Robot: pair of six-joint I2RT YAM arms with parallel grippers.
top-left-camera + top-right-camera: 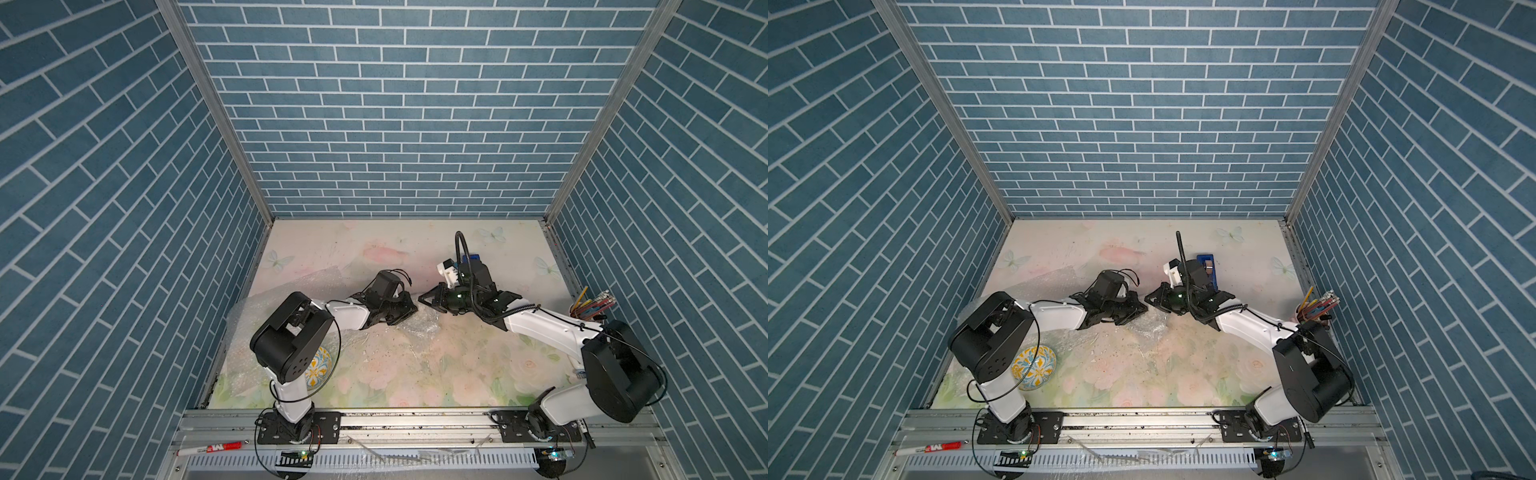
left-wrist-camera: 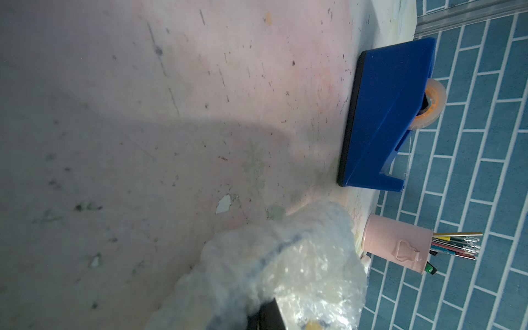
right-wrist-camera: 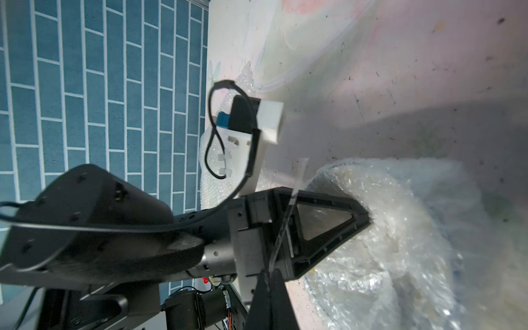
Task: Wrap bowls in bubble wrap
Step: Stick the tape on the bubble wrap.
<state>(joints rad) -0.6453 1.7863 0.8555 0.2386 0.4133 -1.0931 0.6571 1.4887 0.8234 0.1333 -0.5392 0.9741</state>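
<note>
Taping the first wrapped bowl is the step in hand, as I judge it. My left gripper has its jaws pressed together on a fold of the bundle, a crumpled whitish wad of bubble wrap lying mid-table. Through the plastic in the left wrist view a blue rim shows, so I take the blue-and-white bowl to be inside. My right gripper sits almost tip to tip with the left, jaws closed on a thin clear strip that crosses the left jaw housing toward the bundle. It is blurred, but it looks to be tape.

The next move calls for laying that strip across the loose fold and pressing it flat while my left holds the wrap shut, taking care it does not stick to my own finger first.

The floral bowl sits bare near my left arm's base, on the edge of the second sheet, not yet wrapped.

The table is a pale flower print, scuffed, flecked with dark specks and chipped in places. A blue tape dispenser stands behind my right wrist, and a pink cup of pencils is at the right edge. Blue brick-pattern walls close three sides.
</note>
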